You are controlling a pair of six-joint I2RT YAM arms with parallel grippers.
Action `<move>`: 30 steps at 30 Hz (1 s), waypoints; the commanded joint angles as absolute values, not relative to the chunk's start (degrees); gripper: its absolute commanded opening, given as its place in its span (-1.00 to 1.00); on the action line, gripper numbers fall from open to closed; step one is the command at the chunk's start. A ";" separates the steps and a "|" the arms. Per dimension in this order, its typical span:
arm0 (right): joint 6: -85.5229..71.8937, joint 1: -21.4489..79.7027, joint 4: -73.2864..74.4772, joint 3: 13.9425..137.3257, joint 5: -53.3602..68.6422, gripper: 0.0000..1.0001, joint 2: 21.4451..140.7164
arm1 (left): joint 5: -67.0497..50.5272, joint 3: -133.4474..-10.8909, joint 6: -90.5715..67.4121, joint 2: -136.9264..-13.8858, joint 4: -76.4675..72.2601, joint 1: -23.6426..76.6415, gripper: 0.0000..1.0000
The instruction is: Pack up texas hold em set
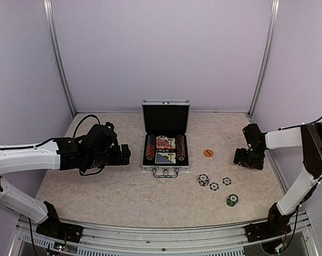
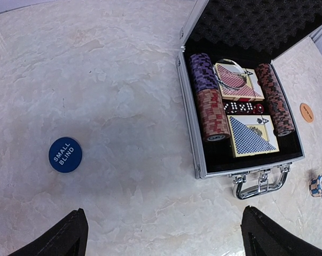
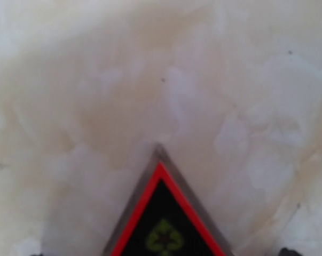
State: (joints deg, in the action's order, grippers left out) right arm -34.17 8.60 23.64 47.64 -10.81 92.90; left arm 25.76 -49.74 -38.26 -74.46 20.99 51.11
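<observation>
**Top view.** The ribbed silver aluminium case (image 1: 165,117) stands open at mid-table, lid upright. It already holds rows of chips and two decks. Outside it, to its right, lie an orange round disc (image 1: 208,153), a short stack of blue-and-white striped chips (image 1: 204,180), two single ones and a short green chip stack (image 1: 232,200). By my judgement most of the packing is done; the loose pieces and the closing of the lid are left. My left claw (image 1: 124,154) hovers just left of the case. My right claw (image 1: 250,159) sits low near the right edge, well apart from the case.

**Left wrist view.** My left claw (image 2: 162,213) is spread fully, with nothing between its fingers. A blue round disc marked SMALL BLIND (image 2: 65,154) lies on the table left of the case. Red dice (image 2: 241,108) sit between the decks.

**Right wrist view.** A blurred black triangular piece with a red edge (image 3: 162,229) lies between my right jaws. They stand wide and have hold of nothing.

**Surface and room.** The beige marbled table top (image 1: 123,192) is flat. Pale lilac walls (image 1: 161,48) and aluminium posts (image 1: 56,58) enclose it.
</observation>
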 commanded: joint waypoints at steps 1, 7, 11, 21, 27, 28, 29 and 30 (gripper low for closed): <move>-35.18 7.99 24.63 45.51 -9.03 0.89 91.85 | 26.10 -48.85 -37.88 -74.00 20.00 51.49 0.98; -35.59 8.04 24.80 44.21 -8.00 0.88 90.61 | 25.76 -48.47 -37.88 -74.22 19.36 51.44 0.98; -35.79 8.28 24.95 43.69 -7.63 0.88 89.86 | 25.66 -48.07 -37.88 -74.34 18.99 51.48 0.98; -36.30 8.62 25.05 43.53 -7.64 0.80 89.48 | 25.49 -47.46 -38.04 -74.53 18.49 51.46 0.98; -36.26 9.26 25.05 43.41 -8.40 0.75 90.00 | 25.40 -47.05 -38.14 -74.58 18.17 51.42 0.98; -36.23 9.50 25.16 43.42 -8.62 0.75 90.24 | 25.32 -47.09 -38.14 -74.61 18.14 51.43 0.98; -36.22 9.64 25.25 43.42 -8.88 0.75 90.48 | 25.25 -47.03 -38.13 -74.62 18.15 51.42 0.98; -36.26 9.97 25.29 43.48 -9.22 0.74 90.75 | 25.17 -47.07 -38.14 -74.77 18.03 51.46 0.98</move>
